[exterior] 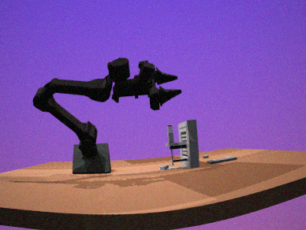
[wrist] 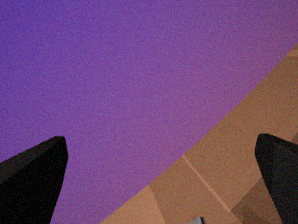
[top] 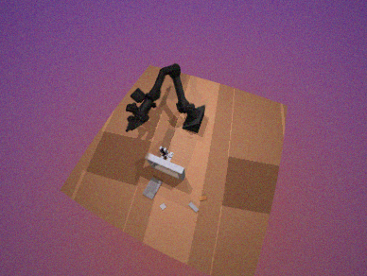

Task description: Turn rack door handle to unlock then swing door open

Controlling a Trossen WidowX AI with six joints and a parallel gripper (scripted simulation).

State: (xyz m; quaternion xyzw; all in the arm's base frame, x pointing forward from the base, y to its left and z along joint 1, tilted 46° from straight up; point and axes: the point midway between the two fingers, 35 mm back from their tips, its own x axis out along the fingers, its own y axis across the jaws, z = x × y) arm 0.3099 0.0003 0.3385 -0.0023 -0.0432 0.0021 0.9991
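Note:
The light grey rack point(top: 166, 165) point(exterior: 192, 143) stands upright on the table. Its door and frame cannot be clearly told apart, and no wide opening shows. The handle point(top: 165, 152) point(exterior: 170, 135) stands upright on the side facing the arm; its exact turn is too small to tell. My gripper point(exterior: 178, 84) point(wrist: 164, 147) is open and empty, well above the rack's height in the exterior view. In the top view it is off to the left of the handle, on the arm's side. It touches nothing.
A flat grey plate point(top: 152, 188) point(exterior: 222, 160) lies behind the rack. Beyond are a small pale square point(top: 163, 206), a small grey block point(top: 193, 206) and an orange piece point(top: 203, 198). A grey corner point(wrist: 199, 220) shows at the wrist view's bottom edge.

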